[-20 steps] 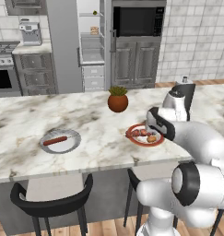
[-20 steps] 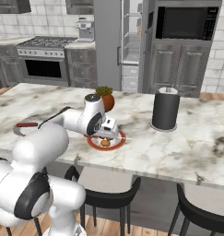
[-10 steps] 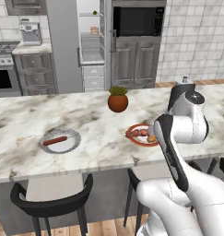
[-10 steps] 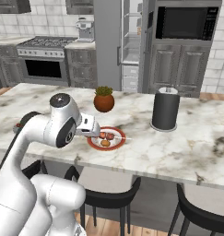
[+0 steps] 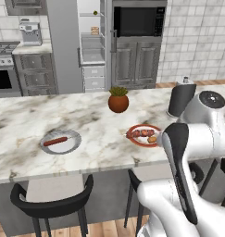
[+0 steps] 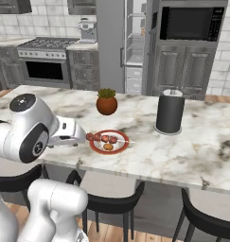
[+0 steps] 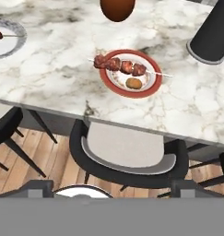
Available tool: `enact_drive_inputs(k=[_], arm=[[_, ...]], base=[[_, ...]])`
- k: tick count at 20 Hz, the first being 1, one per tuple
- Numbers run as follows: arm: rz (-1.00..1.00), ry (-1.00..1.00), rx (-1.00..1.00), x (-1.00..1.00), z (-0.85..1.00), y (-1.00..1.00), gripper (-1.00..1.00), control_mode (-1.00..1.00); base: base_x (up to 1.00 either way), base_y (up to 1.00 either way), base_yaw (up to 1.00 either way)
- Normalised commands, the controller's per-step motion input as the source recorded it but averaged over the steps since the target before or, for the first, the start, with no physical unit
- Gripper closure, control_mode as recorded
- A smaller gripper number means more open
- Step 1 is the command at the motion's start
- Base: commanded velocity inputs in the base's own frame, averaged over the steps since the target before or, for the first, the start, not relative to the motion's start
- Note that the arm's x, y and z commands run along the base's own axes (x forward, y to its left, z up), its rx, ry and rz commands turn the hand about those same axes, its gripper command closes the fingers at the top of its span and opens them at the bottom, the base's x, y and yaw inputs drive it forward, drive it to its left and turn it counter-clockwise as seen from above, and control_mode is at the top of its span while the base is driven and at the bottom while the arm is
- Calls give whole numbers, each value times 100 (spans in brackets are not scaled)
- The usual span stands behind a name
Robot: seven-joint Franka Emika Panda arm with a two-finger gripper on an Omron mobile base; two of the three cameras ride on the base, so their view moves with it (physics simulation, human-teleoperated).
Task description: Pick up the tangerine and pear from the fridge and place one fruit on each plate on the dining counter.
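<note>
Hand view: tangerine [image 7: 133, 83] on red-rimmed plate [image 7: 151, 86] beside skewer [image 7: 120, 65], tabletop [image 7: 67, 83] | claw [image 7: 111, 186] spread wide, empty, pulled back above stool [image 7: 127, 154], well clear of fruit

tangerine [image 7: 133, 83] on red-rimmed plate [image 7: 151, 88], perhaps touching a skewer [image 7: 120, 65]

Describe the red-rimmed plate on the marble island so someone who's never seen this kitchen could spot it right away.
Start at the long marble dining counter with black stools in front. Near its front edge, between the round brown plant pot and the dark cylinder, sits the red-rimmed plate. Unlike the grey plate holding a red sausage, it carries a meat skewer and a small orange fruit.
</note>
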Motion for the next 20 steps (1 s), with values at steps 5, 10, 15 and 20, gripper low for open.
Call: enact_drive_inputs(k=[5, 10, 15, 20], arm=[[-3, 32, -1, -56, 45, 0, -100, -100], [-4, 16, 22, -26, 1, -9, -100, -100], [-20, -3, 9, -76, 0, 0, -100, -100], [-28, 1, -8, -41, 14, 4, -100, -100]], base=[[0, 0, 0], [0, 0, 0], [0, 0, 0], [0, 0, 0]])
